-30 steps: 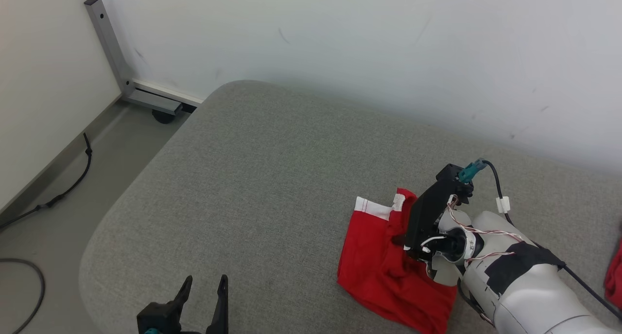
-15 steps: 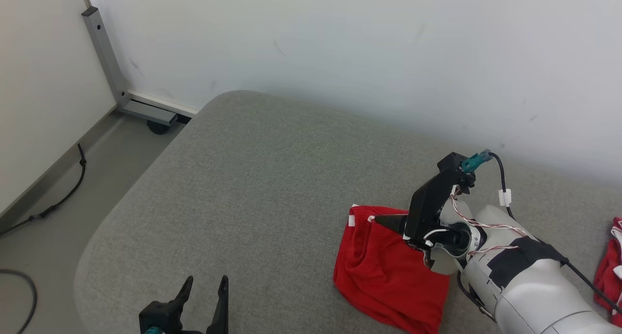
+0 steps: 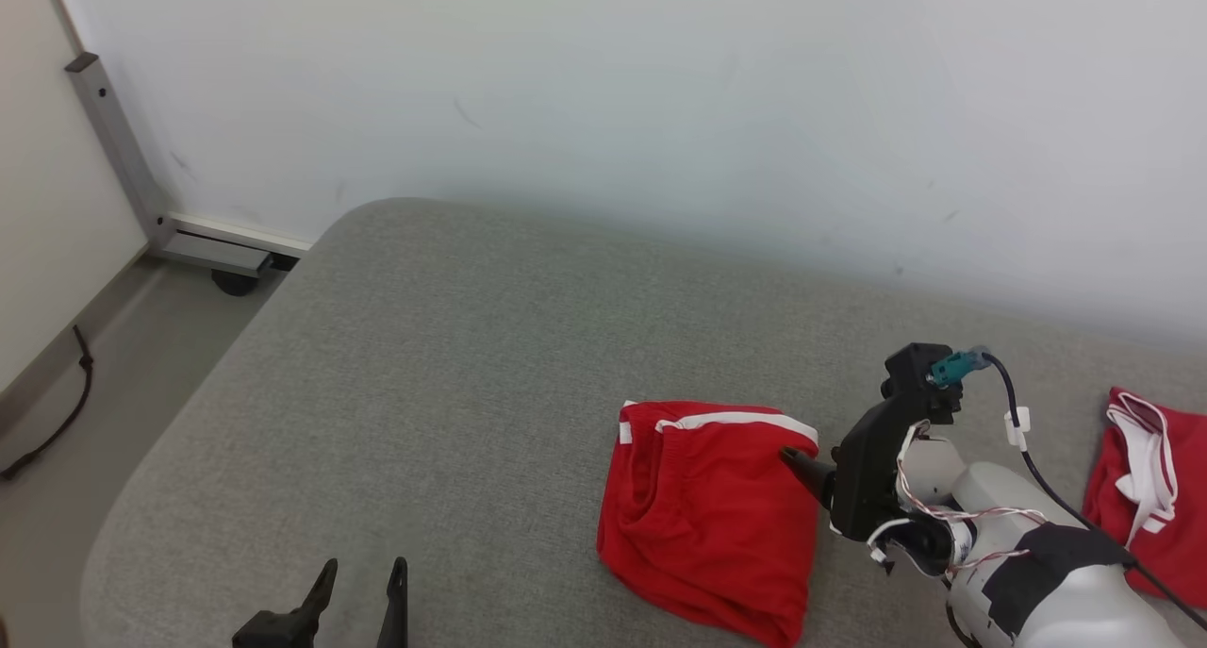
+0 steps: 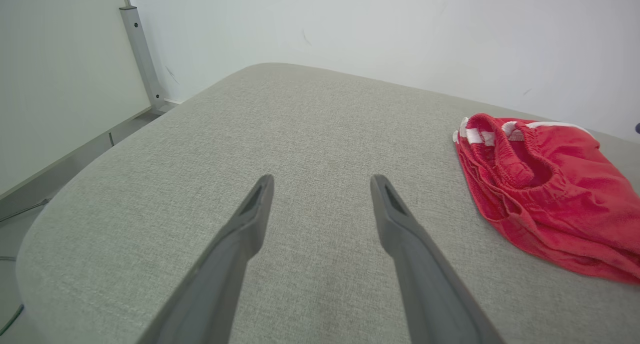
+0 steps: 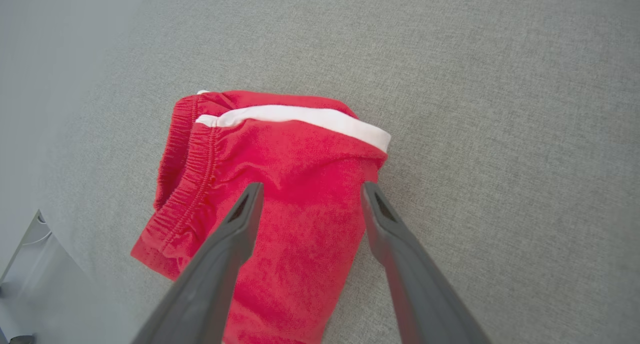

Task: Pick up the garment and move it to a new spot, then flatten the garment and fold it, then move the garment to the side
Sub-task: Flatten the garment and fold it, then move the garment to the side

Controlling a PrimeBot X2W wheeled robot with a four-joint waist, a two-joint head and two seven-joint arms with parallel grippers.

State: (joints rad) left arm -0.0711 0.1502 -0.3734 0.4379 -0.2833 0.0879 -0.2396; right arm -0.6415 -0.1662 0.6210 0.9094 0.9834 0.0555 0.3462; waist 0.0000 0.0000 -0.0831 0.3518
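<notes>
Garment [image 3: 707,516] lies folded by right end effector [image 5: 311,189], spread wide and empty; left end effector [image 4: 322,180] likewise spread.

The right gripper [image 5: 312,186] stood with its two dark fingers [image 5: 220,264] spread wide, the pale forearm [image 3: 1066,601] angled behind it, while the left gripper [image 4: 322,179] likewise gaped, pointing forward.
</notes>
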